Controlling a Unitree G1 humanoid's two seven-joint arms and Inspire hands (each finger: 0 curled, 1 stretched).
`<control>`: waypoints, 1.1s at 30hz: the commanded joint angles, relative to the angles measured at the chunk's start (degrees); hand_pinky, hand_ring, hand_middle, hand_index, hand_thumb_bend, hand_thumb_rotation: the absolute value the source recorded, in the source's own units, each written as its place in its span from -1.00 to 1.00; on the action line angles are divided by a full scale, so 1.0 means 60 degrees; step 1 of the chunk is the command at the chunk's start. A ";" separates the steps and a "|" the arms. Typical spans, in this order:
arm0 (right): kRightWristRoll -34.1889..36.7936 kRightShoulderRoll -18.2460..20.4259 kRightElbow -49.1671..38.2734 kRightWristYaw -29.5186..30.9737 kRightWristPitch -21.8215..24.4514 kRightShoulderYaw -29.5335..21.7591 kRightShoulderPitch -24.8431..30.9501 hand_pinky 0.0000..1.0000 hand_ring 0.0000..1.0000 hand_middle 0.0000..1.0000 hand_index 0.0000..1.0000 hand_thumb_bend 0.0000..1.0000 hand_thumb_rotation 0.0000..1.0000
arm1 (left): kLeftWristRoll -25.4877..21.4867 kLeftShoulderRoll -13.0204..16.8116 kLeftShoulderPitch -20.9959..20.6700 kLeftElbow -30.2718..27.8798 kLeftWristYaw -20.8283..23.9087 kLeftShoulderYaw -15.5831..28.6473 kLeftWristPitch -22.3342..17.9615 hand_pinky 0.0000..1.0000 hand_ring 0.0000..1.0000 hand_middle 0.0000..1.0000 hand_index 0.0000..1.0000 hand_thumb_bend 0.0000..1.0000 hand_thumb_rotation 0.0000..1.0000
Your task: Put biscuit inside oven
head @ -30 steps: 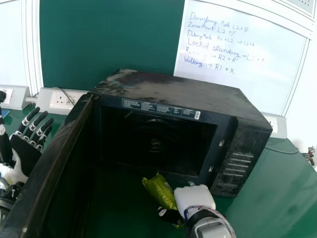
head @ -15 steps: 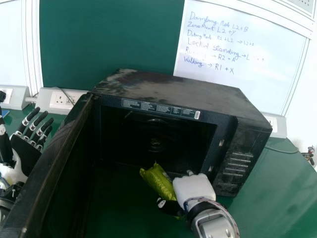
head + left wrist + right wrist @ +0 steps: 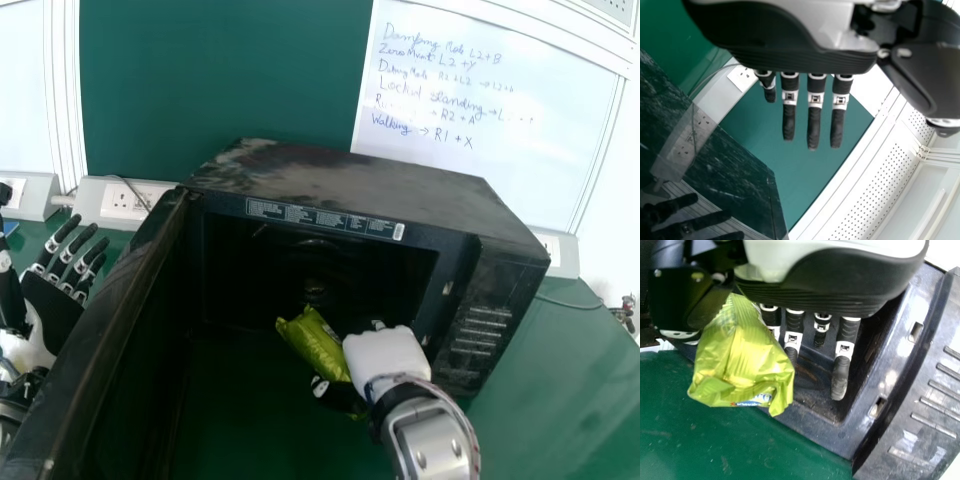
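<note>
And here the oven [image 3: 370,190] is standing wide open on the green table [image 3: 560,370], its door [image 3: 110,330] swinging out on the left side and its dark cavity [image 3: 240,265] facing the robot. Inside, a small round fitting [image 3: 314,290] is sitting towards the back. Right at the mouth, the packet [image 3: 314,345] is hanging tilted, a yellow-green wrapper with its crinkled end pointing towards the opening; whether its tip is crossing the front edge, I cannot tell. The right hand [image 3: 385,355] is holding it, with the thumb [image 3: 338,398] pressing from one side and the fingers lying along the other. Over in the right wrist view, that right hand [image 3: 830,280] is gripping the packet by its upper part, while the longer fingers are extending over the cavity's dusty floor. The wrapper is hiding whatever it is containing. Beyond the door, the left hand [image 3: 50,305] is resting idle, spread wide and holding nothing, and in the left wrist view its straight fingers [image 3: 814,122] are mirroring in the door's glossy surface.
</note>
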 commanded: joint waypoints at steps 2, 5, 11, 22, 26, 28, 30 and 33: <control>0.0100 0.0114 0.0179 0.0027 0.0132 -0.0051 -0.0431 -0.23 -0.16 -0.03 -0.02 0.06 -1.00 | -0.0021 -0.0044 -0.0032 -0.0025 -0.0099 -0.0040 -0.0092 0.61 0.49 0.41 0.36 0.45 -0.13; 0.0113 0.0178 0.0336 -0.0005 0.0217 -0.0073 -0.0592 -0.22 -0.18 -0.03 -0.02 0.06 -1.00 | -0.0022 -0.0031 -0.0009 -0.0032 -0.0061 -0.0021 -0.0060 0.61 0.48 0.40 0.36 0.48 -0.15; 0.0045 0.0229 0.0726 0.0054 0.0388 -0.0020 -0.1015 -0.18 -0.17 -0.07 0.02 0.05 -1.00 | 0.0068 -0.0013 0.0015 0.0118 -0.0269 0.0000 -0.0123 0.69 0.53 0.43 0.38 0.50 -0.15; -0.0013 0.0454 0.1926 -0.0453 0.1065 0.0145 -0.1765 0.10 0.05 -0.10 0.08 0.05 -1.00 | 0.0058 -0.0044 0.0026 0.0214 -0.0414 0.0027 -0.0210 0.65 0.51 0.42 0.39 0.50 -0.17; 0.0127 0.0331 0.2309 -0.0848 0.1112 0.0224 -0.2017 -0.20 -0.18 -0.04 -0.01 0.06 -1.00 | 0.0118 -0.0042 0.0069 0.0143 -0.0244 0.0016 -0.0157 0.66 0.51 0.43 0.39 0.54 -0.17; 0.0196 0.0301 0.2476 -0.0994 0.1146 0.0254 -0.2136 -0.31 -0.26 -0.04 -0.01 0.06 -1.00 | 0.0115 -0.0051 0.0066 0.0155 -0.0251 0.0013 -0.0165 0.69 0.54 0.44 0.39 0.58 -0.17; 0.0218 0.0282 0.2630 -0.1124 0.1200 0.0309 -0.2247 -0.38 -0.33 -0.04 -0.01 0.06 -1.00 | 0.0088 -0.0065 0.0049 0.0225 -0.0324 0.0020 -0.0199 0.69 0.54 0.44 0.40 0.58 -0.19; 0.0392 0.0363 0.2868 -0.1192 0.1341 0.0305 -0.2432 -0.39 -0.34 -0.05 -0.01 0.06 -1.00 | 0.0127 -0.0044 0.0078 0.0252 -0.0356 0.0029 -0.0199 0.69 0.54 0.45 0.41 0.56 -0.18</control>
